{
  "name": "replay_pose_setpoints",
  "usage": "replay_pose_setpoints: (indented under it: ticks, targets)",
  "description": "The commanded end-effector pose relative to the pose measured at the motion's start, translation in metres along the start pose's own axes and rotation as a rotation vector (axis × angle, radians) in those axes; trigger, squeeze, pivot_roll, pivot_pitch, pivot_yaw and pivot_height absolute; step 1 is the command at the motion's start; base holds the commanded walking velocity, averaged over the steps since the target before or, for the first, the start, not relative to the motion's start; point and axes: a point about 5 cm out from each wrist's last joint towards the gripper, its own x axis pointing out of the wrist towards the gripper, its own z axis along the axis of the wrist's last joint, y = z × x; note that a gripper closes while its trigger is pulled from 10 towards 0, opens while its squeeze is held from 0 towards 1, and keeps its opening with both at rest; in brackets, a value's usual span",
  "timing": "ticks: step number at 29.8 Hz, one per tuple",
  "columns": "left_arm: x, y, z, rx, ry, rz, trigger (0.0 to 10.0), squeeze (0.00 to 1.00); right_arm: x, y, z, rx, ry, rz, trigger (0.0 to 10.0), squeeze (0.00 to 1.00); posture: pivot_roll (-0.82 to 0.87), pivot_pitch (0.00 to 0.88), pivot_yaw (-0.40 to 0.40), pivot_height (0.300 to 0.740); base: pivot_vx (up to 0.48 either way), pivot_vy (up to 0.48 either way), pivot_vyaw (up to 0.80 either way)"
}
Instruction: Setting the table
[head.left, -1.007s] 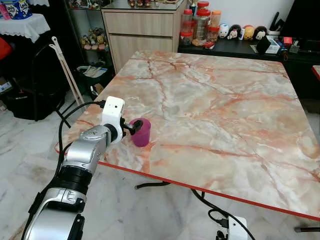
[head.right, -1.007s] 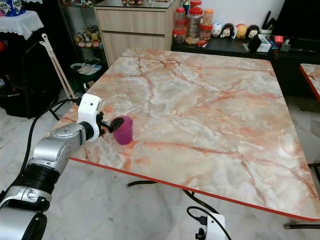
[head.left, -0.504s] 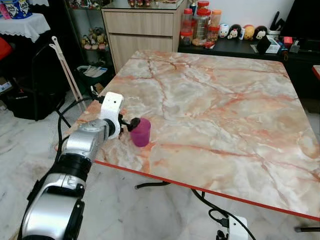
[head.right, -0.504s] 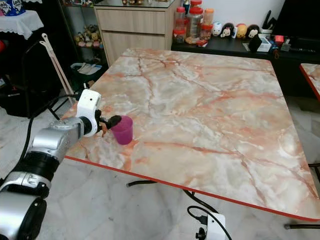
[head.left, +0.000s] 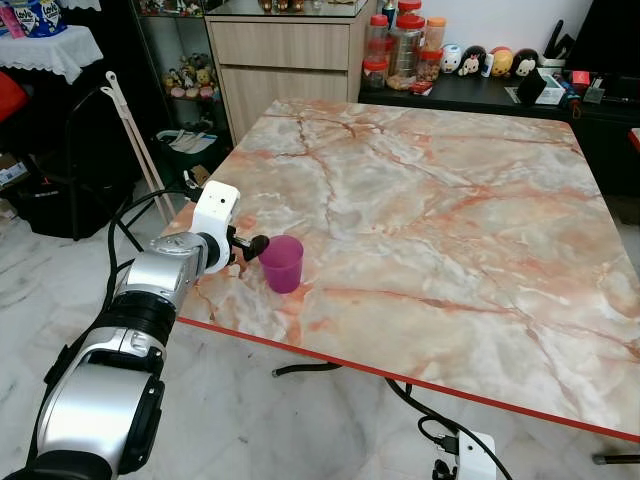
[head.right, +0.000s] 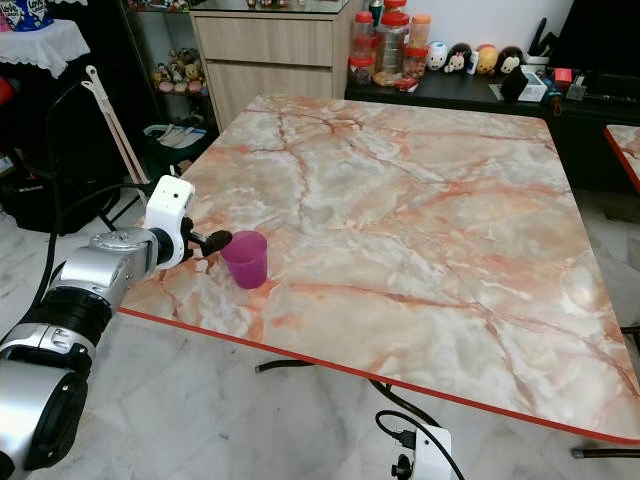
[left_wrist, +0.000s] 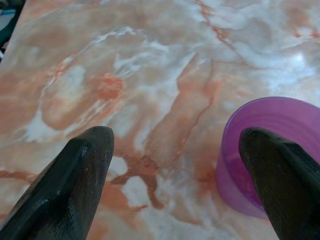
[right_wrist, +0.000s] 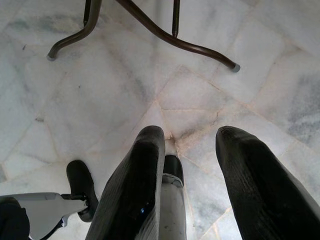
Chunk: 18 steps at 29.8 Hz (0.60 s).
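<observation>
With the purple plastic cup (head.left: 283, 262) standing upright near the marble table (head.left: 450, 230) edge, the left gripper (head.left: 247, 247) is hovering beside it, fingers spread apart and clear of it, so the placing step looks finished and the next move is probably drawing the arm away without clipping the cup, while the right gripper (right_wrist: 187, 170) is hanging idle over the floor with fingers apart.

Legible text: roughly "Love" on the blue pack at the top left; printing on the distant shelf containers is too small to read.

Left gripper (head.left: 250, 247) reaches forward, jaws spread (wide); right gripper (right_wrist: 187, 165) hangs down, jaws parted.
</observation>
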Motion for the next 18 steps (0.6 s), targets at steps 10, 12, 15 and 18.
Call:
replay_pose_setpoints:
  ticks: [10, 12, 15, 18]
  targets:
    - [0.0009, -0.0013, 0.0045, 0.046, 0.000, -0.052, 10.0, 0.00, 0.0000, 0.0000, -0.0002, 0.015, 0.002, -0.010, 10.0, 0.00, 0.00, 0.000, 0.048, 0.740, 0.000, 0.000, 0.00]
    - [0.0015, -0.0027, 0.0038, 0.057, 0.004, -0.066, 10.0, 0.00, 0.0000, -0.0003, -0.0004, 0.018, 0.003, -0.010, 10.0, 0.00, 0.00, 0.000, 0.049, 0.740, 0.000, 0.000, 0.00]
    - [0.0020, -0.0039, 0.0033, 0.059, 0.006, -0.073, 10.0, 0.00, -0.0001, -0.0001, -0.0005, 0.019, 0.003, -0.010, 10.0, 0.00, 0.00, 0.000, 0.050, 0.740, 0.000, 0.000, 0.00]
    - [0.0024, -0.0052, 0.0018, 0.062, 0.012, -0.083, 10.0, 0.00, -0.0002, 0.0000, -0.0010, 0.021, 0.004, -0.010, 10.0, 0.00, -0.01, 0.000, 0.052, 0.740, 0.000, 0.000, 0.00]
